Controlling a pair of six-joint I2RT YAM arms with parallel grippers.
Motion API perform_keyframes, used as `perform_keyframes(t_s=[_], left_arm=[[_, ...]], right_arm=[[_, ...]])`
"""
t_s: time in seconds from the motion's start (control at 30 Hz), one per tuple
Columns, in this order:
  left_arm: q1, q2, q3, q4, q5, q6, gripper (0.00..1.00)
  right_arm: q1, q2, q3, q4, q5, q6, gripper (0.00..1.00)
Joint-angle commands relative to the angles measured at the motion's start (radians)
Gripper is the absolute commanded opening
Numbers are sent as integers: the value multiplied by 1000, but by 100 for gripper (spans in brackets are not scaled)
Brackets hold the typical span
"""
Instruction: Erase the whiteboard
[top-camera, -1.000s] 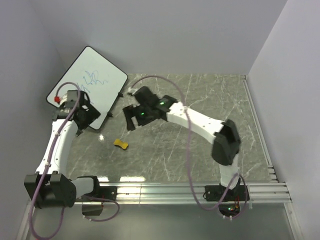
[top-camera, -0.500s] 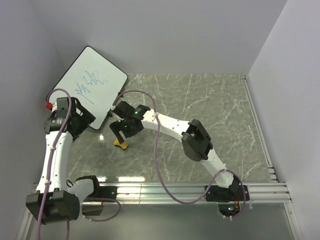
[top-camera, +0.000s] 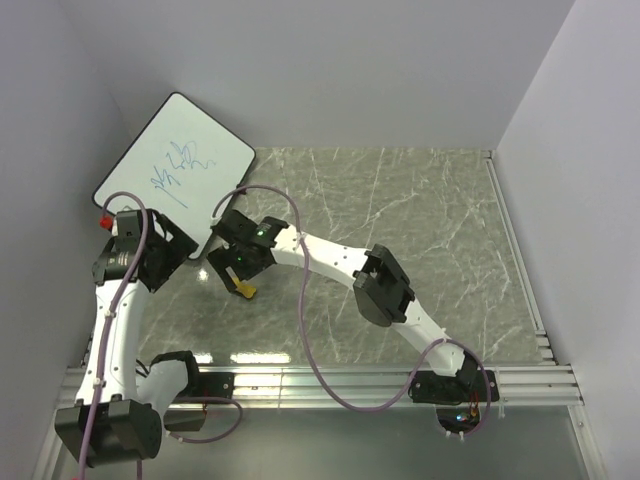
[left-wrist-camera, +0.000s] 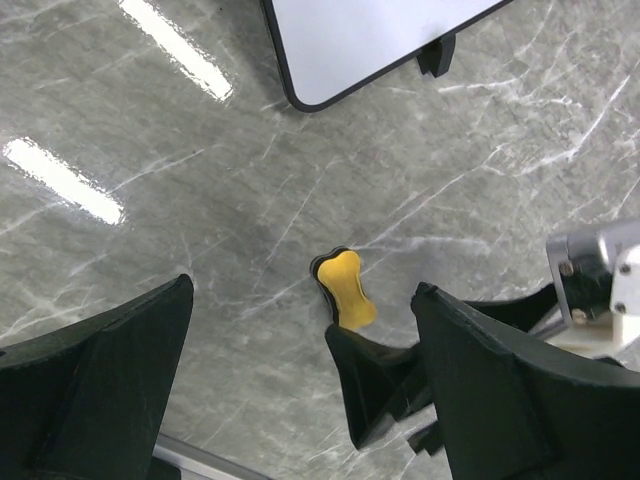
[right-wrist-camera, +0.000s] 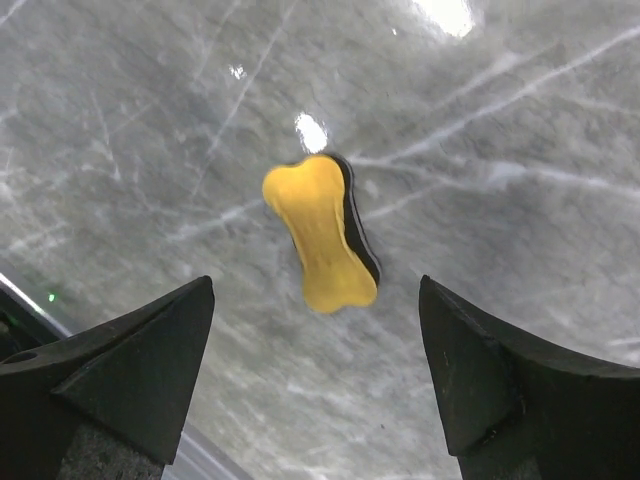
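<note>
The whiteboard (top-camera: 175, 163) stands tilted at the far left, white with a black rim and blue scribbles; its lower corner shows in the left wrist view (left-wrist-camera: 375, 40). The small yellow bone-shaped eraser (top-camera: 243, 288) lies flat on the marble table. My right gripper (top-camera: 236, 266) is open just above it; in the right wrist view the eraser (right-wrist-camera: 318, 232) lies between and ahead of the gripper (right-wrist-camera: 315, 395), untouched. My left gripper (top-camera: 165, 255) is open and empty by the board's near edge. Its wrist view (left-wrist-camera: 300, 400) shows the eraser (left-wrist-camera: 345, 288) and a right-gripper finger (left-wrist-camera: 385, 390).
The grey marble table (top-camera: 420, 230) is walled in at the back and both sides. A metal rail (top-camera: 350, 380) runs along the near edge. The board's black stand foot (left-wrist-camera: 437, 55) rests on the table. The right arm's cable (top-camera: 305, 300) loops over the table.
My right gripper has moved left and toward the near edge, coming down over the eraser. My left gripper has barely moved, staying by the whiteboard.
</note>
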Motion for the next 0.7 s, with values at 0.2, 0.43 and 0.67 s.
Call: perform_keyframes(t_s=[0.2, 0.43, 0.67], left_arm=[[4, -70, -36, 10, 7, 18, 98], [4, -70, -19, 12, -4, 18, 98], [4, -79, -16, 11, -15, -2, 98]], right_arm=[[34, 132, 126, -16, 110, 27, 86], [45, 195, 143, -37, 189, 25, 78], [53, 169, 71, -52, 242, 11, 45]])
